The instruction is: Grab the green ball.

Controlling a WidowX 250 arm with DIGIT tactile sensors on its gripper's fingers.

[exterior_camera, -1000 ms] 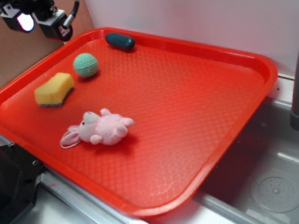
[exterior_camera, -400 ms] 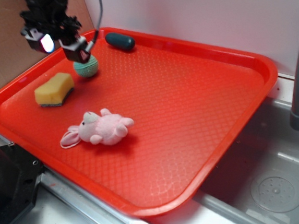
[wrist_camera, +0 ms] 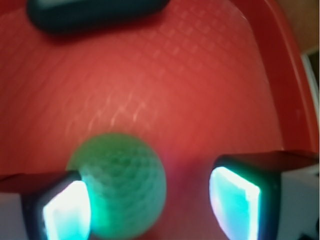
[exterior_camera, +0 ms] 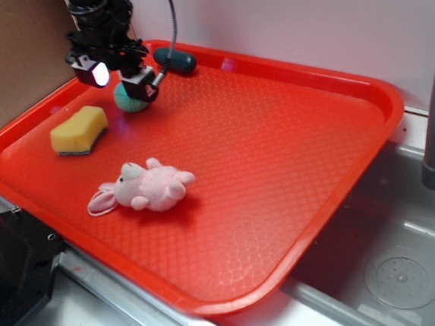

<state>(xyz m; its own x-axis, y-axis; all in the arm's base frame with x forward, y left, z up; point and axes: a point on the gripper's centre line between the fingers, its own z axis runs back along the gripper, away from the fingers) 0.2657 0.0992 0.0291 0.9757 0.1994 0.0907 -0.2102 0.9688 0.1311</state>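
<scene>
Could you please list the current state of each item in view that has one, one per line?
Claw: open, straddling the ball, nothing gripped.
Small mint-green knitted ball: resting on the tray, against the claw's left finger.
Yellow sponge: lying flat.
Pink plush bunny: lying on its side.
Dark green smooth capsule: lying by the red tray's far rim.

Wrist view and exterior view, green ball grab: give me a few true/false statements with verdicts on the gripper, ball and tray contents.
1. The gripper is open. True.
2. The green ball sits centred between the fingers. False: it lies against one finger, with a gap to the other.
3. The dark green capsule lies near the tray's far rim. True.
4. The yellow sponge is touching the ball. False: they are apart.
5. The pink plush bunny sits in the sink. False: it lies on the tray.
</scene>
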